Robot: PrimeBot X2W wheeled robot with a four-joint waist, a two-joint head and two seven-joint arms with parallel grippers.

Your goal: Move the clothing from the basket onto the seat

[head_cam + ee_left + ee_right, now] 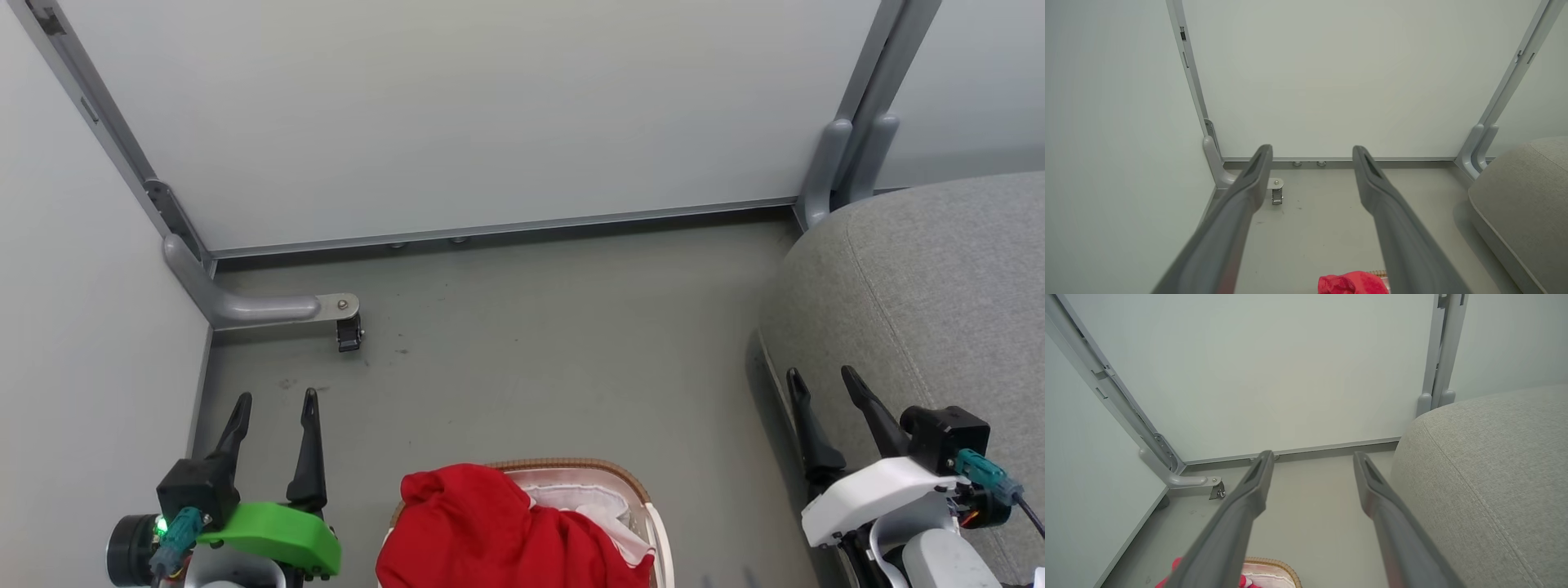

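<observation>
Both arms sit low with nothing in them. The left gripper (276, 402), the green-bodied one, has its two dark fingers (309, 449) spread apart. The right gripper (820, 380), the white-bodied one, is splayed the same way and hovers close to the edge of the seat (922, 286). Between them is the basket (588, 464), with a brown woven rim and a white cloth lining (584, 496) peeking out. The clothing (482, 531) is heaped inside it, a soft, crumpled bright red lump bulging over the left side of the rim. So I'd call this the very start, pre-grasp. The next move probably means bringing one gripper down over the red pile and pinching a fold without snagging the lining. The seat's a big grey woven-fabric thing with a rounded edge and a stitched seam, so plenty of landing room. The floor (531, 351) is smooth dull grey, with pale flat panels (490, 122) behind.
</observation>
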